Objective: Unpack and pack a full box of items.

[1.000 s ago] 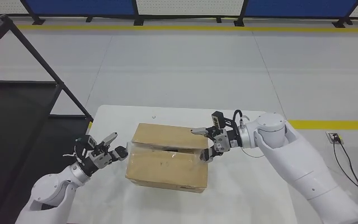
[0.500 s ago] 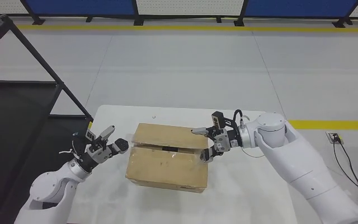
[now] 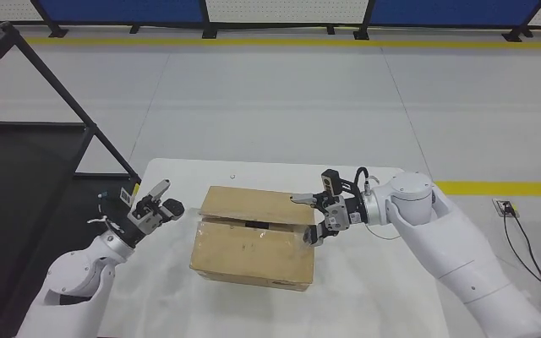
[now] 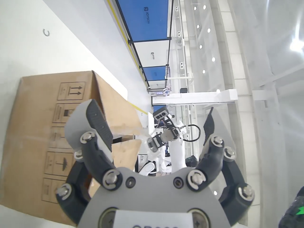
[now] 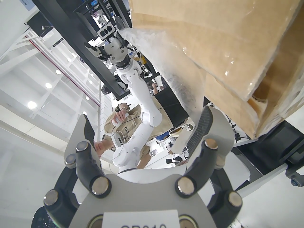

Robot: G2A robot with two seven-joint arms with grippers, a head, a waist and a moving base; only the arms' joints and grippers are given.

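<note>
While both pincers stand spread wide, neither has anything clamped. Count: two grippers, one box, one strip of tape, one table.

Left gripper [image 3: 169, 196]: jaws far apart and empty. It hangs over the table [image 3: 372, 287] off the left end of the box, near it but not touching.

Box [image 3: 254, 245]: plain brown cardboard, sitting mid-table between the two grippers. Its two top flaps are folded down, with a dark gap running between them along the middle. The far flap [image 3: 254, 205] sits a little higher than the near flap [image 3: 249, 253]. The left wrist view shows printed handling symbols on the left end face.

Right gripper [image 3: 302, 220]: jaws far apart, at the box's right end, level with the gap between the flaps.

Tape [image 5: 180, 81]: one clear, crinkled strip. One end is fixed to the top of the box. The loose end lies against the pad of one finger [image 5: 198, 124] of the right gripper. The opposite finger stands well apart from it, so the strip is touched, not pinched.

Farther off: a black frame [image 3: 51, 93] stands left of the table. Beyond it is pale floor [image 3: 270, 101], then one yellow line [image 3: 254, 40], then blue panels [image 3: 118, 10] along the back.
</note>
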